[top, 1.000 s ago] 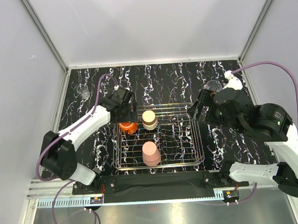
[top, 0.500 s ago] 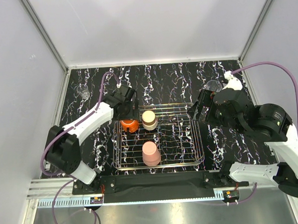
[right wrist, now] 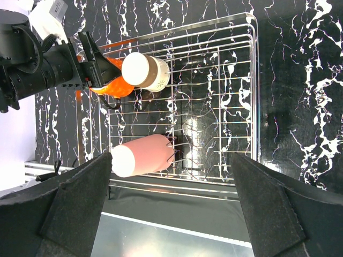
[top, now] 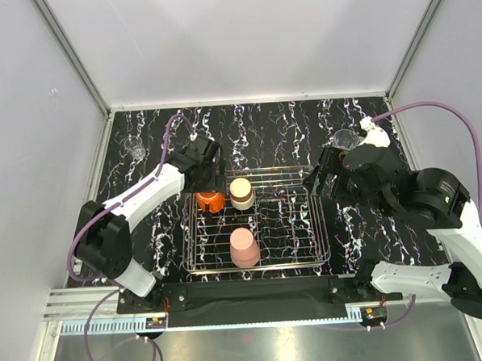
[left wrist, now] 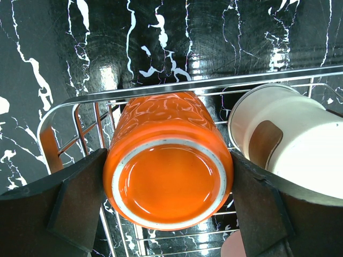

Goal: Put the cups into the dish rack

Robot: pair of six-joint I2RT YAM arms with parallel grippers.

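1. Step in hand, by the look of it: setting the orange cup (left wrist: 161, 134) down. It is base-up and tilted in the upper-left corner of the dish rack (top: 319, 225), against the rim wire
2. Left gripper (left wrist: 167, 160): the jaws flank the orange cup with both pads against its sides, which reads as a pinch on the cup, not a spread hand
3. Right gripper (right wrist: 171, 160): spread wide with nothing between the fingers, hovering over the right side of the rack
4. Already in the rack:
   - cream cup (top: 241, 193), just right of the orange one
   - pink tumbler (top: 244, 247), lower centre, lying on the wires
5. Not yet loaded, both on the table outside the rack:
   - clear glass (top: 132, 147), upper left of the top view
   - second glass (top: 345, 138), upper right, just beside the right arm
6. Next move, as a judgement: the left jaws let go and lift straight off. The cream cup sits close on the right, so there is no room for sideways drift. After that, each arm takes the glass on its own side
7. Writing: no brand, label or text is readable. The cream cup shows a brown band and a small motif too small to make out
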